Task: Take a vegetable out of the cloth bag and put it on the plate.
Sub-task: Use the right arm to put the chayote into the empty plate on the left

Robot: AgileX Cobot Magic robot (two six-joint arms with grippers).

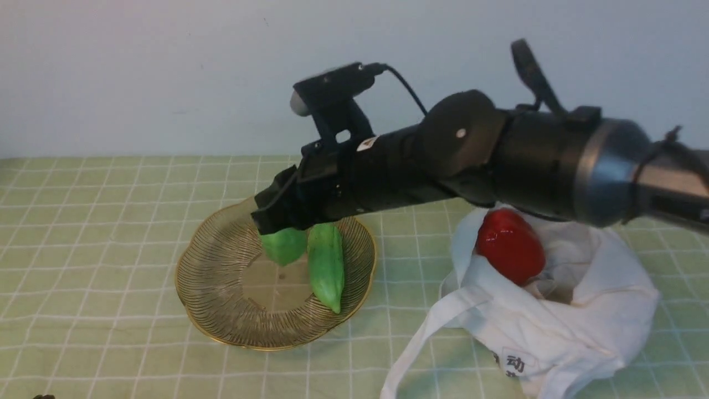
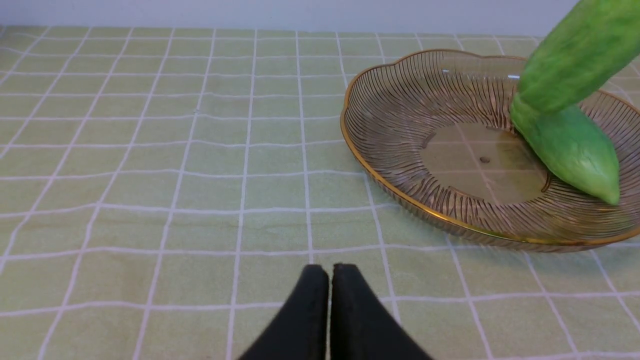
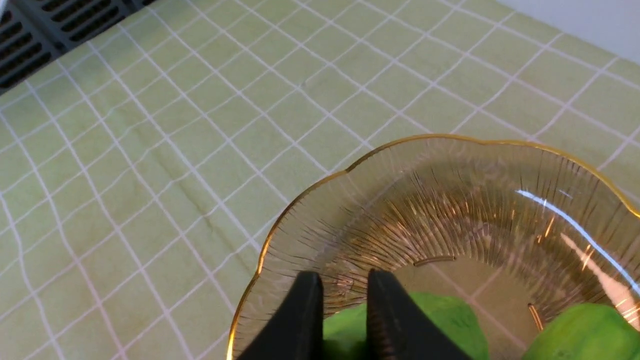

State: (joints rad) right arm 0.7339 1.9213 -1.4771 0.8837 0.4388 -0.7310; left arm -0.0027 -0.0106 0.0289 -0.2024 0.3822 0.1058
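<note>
Right jaws grip a gourd [image 1: 283, 245] over the plate [image 1: 221, 299]; left jaws closed, empty. Dropped, it may bounce off the second gourd [image 1: 327, 266] beside them.

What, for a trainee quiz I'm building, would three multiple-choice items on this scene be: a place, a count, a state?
1. Where is the red pepper? A on the plate; B in the white cloth bag; C beside the bag.
2. How many vegetables are green? A one; B two; C three.
3. How is the left gripper? A open; B shut on a vegetable; C shut, empty.
Key: 1 B, it sits in the bag's mouth. 2 B, the lying green vegetable rests on the plate and the held green vegetable hangs in the right gripper. 3 C, its fingers meet with nothing between.
</note>
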